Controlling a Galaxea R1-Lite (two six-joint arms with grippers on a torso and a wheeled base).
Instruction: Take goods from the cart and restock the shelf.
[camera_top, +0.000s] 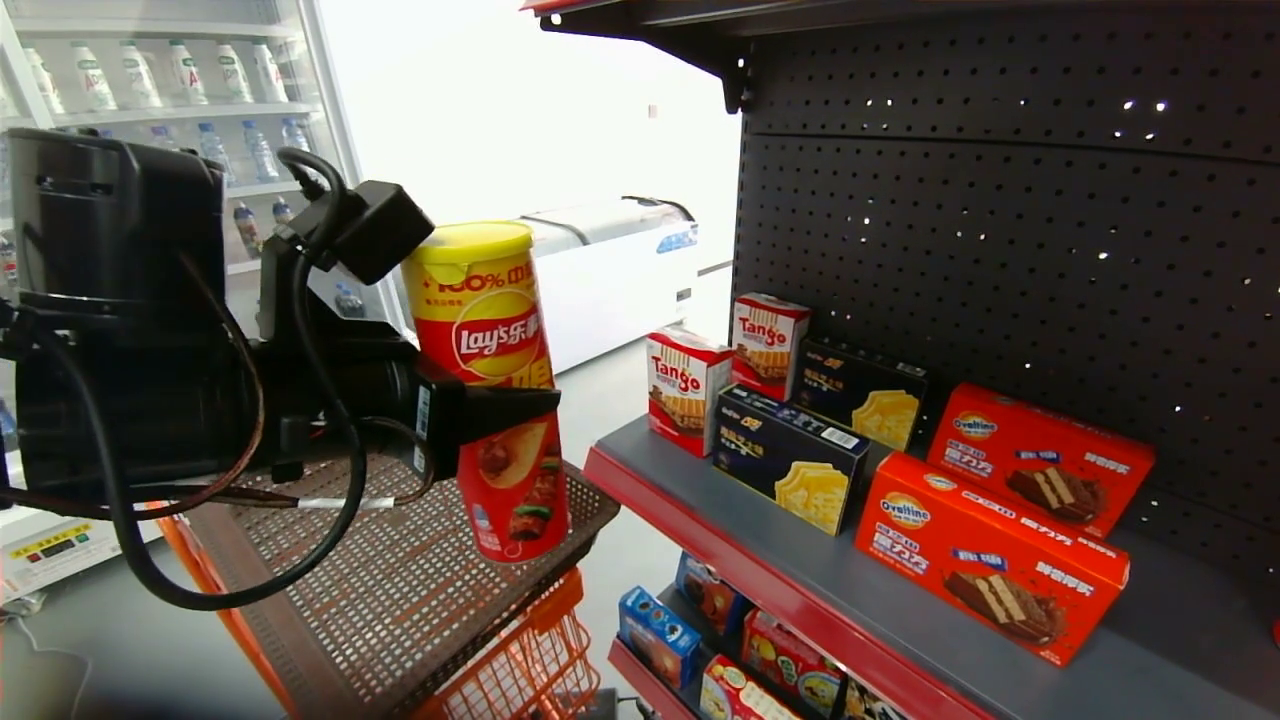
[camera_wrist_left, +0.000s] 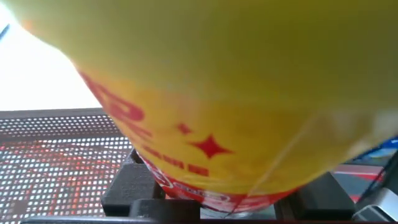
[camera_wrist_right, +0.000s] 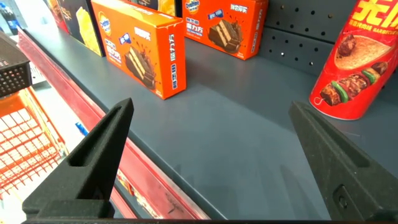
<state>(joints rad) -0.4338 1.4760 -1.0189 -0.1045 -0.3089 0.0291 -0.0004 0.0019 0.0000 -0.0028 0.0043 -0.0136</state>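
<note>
A tall red and yellow chips can (camera_top: 480, 300) with a yellow lid hangs upright over the cart's brown mesh top (camera_top: 400, 590), left of the shelf. My left gripper (camera_top: 505, 405) is shut on its middle. Up close, the can (camera_wrist_left: 217, 93) sits between the black fingers (camera_wrist_left: 130, 186) of the left gripper (camera_wrist_left: 227, 199). My right gripper (camera_wrist_right: 211, 112) is open over a bare stretch of the grey shelf board (camera_wrist_right: 236, 137), holding nothing. A second red chips can (camera_wrist_right: 354, 68) stands on that board near the pegboard back.
On the grey shelf (camera_top: 700, 500) stand red-and-white wafer boxes (camera_top: 685, 390), dark blue boxes (camera_top: 790, 455) and orange boxes (camera_top: 990, 555). The lower shelf holds more goods (camera_top: 700, 620). An orange basket (camera_wrist_right: 25, 137) hangs below the cart. A drinks fridge (camera_top: 150, 80) and a chest freezer (camera_top: 610, 270) stand behind.
</note>
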